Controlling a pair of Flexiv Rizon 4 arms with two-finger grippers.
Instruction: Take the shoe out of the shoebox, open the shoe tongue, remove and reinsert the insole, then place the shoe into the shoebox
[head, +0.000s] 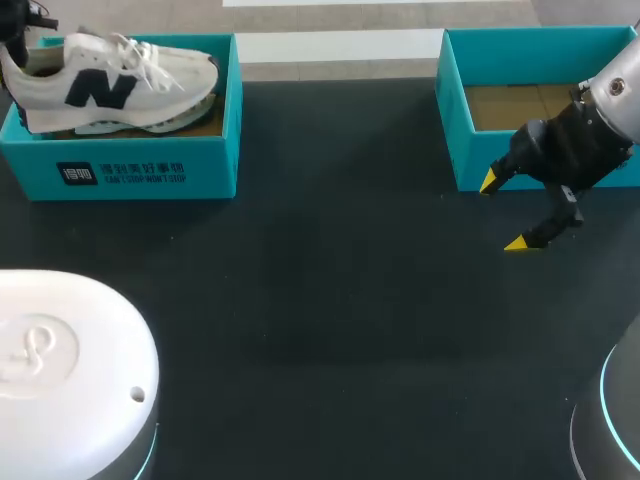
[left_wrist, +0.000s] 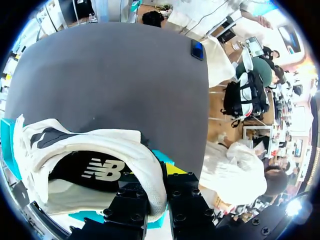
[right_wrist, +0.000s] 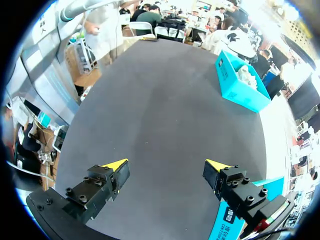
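Shoe (head: 120, 85), above shoebox (head: 150, 170): we are clamping its heel with the left gripper (left_wrist: 159, 192) after lifting it out, and holding the right gripper (head: 502, 212) wide open beside the second box (head: 470, 160).

White sneaker (head: 110, 85), navy logo, held above teal shoebox (head: 222, 150), far left; toe rightward

From my right wrist camera, the right gripper (right_wrist: 166, 165) has its yellow-tipped fingers spread wide, with only the dark table (right_wrist: 160, 100) showing between them. Well ahead, near the table's far edge, a teal shoebox (right_wrist: 235, 90) holds a white shoe (right_wrist: 246, 76). A second teal box (right_wrist: 224, 226) sits just beside one finger.
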